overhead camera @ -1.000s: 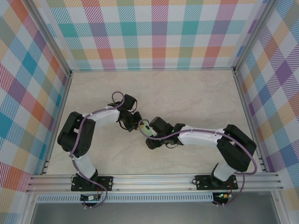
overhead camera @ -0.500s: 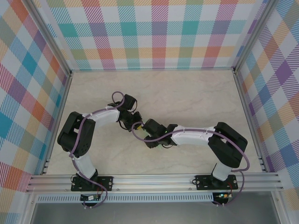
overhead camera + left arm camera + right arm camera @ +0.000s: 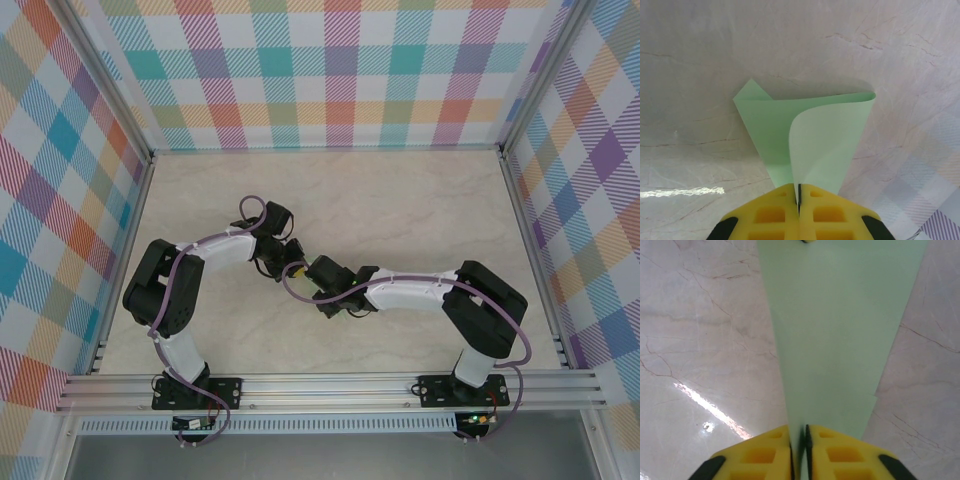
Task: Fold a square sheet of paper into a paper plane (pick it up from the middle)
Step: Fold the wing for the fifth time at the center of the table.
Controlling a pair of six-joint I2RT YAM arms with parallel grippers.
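Marble table (image 3: pixel 420 200); paper (image 3: pixel 815 135) pinched between left fingers (image 3: pixel 771 215).

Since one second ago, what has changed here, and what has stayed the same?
The right gripper moved left toward the left gripper and closed on the sheet of paper. The left gripper stayed put, shut on the same sheet.

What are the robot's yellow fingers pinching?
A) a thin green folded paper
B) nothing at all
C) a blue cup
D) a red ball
A: the pale mint-green folded sheet of paper sticks out of the shut left gripper, and the right gripper is pinched on its other end.
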